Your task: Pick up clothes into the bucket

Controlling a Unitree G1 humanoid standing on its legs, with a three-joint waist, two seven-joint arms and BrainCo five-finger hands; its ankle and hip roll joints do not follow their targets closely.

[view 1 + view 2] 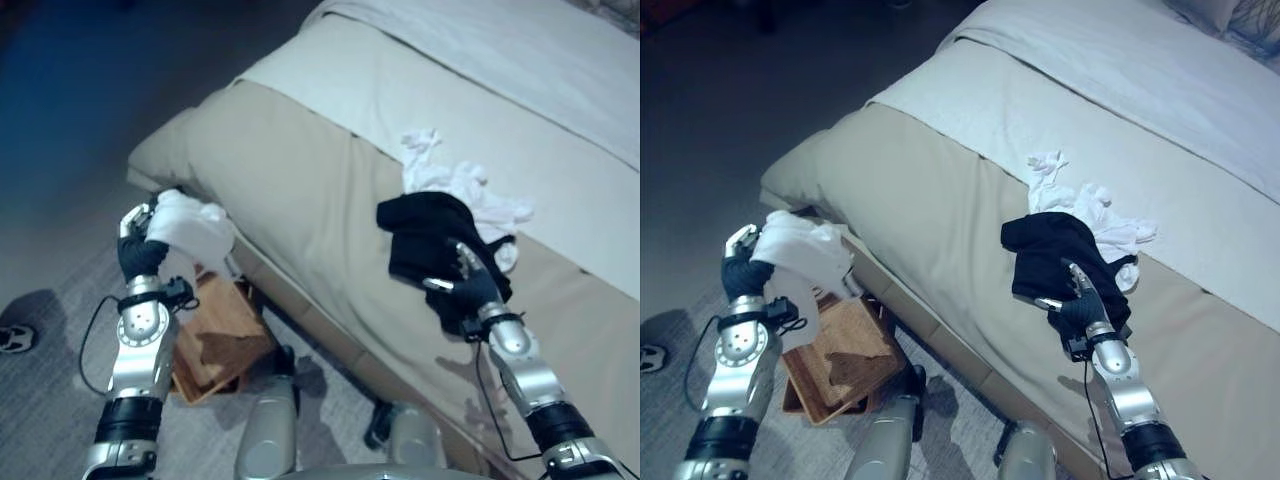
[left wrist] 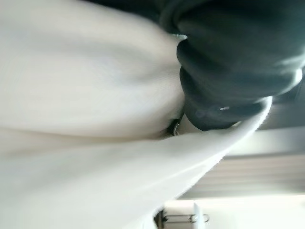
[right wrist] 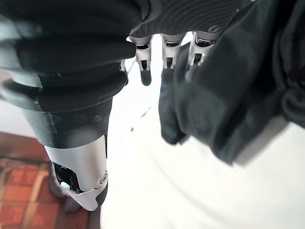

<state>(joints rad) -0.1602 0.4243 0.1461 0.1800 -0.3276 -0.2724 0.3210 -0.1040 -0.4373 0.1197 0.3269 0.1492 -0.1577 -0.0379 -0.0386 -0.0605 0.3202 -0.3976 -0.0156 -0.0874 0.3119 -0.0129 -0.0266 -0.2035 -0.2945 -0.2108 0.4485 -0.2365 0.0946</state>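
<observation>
Logging what my cameras give me, item by item.

Item one: left hand (image 1: 743, 268), raised beside the foot corner of the bed (image 1: 940, 210), fingers curled round a white garment (image 1: 800, 250). That cloth bunches over the hand and hangs down from it, above the bucket. In my left wrist view the white cloth (image 2: 95, 119) lies right against the dark ribbed cover.

Item two: bucket, a brown woven basket (image 1: 840, 360) on the grey carpet (image 1: 670, 290), just beside the bed's lower edge and below my left hand. I can see its bare bottom; I cannot tell whether any clothes lie in the part hidden by the hanging cloth.

Item three: right hand (image 1: 470, 285), held above the tan cover of the bed at the near edge of a black garment (image 1: 430, 235). In my right wrist view the fingers (image 3: 143, 64) reach out fairly straight, spread open beside the black cloth (image 3: 224, 95), so they do not grip it.

Item four: white clothes (image 1: 460, 185), a crumpled heap on the bed, touching the black garment on its far side and partly under it.

Item five: a white sheet (image 1: 480, 80) running across the bed beyond the tan cover.

Item six: a shoe (image 1: 14, 338) on the carpet, well to the left of my left arm.
</observation>
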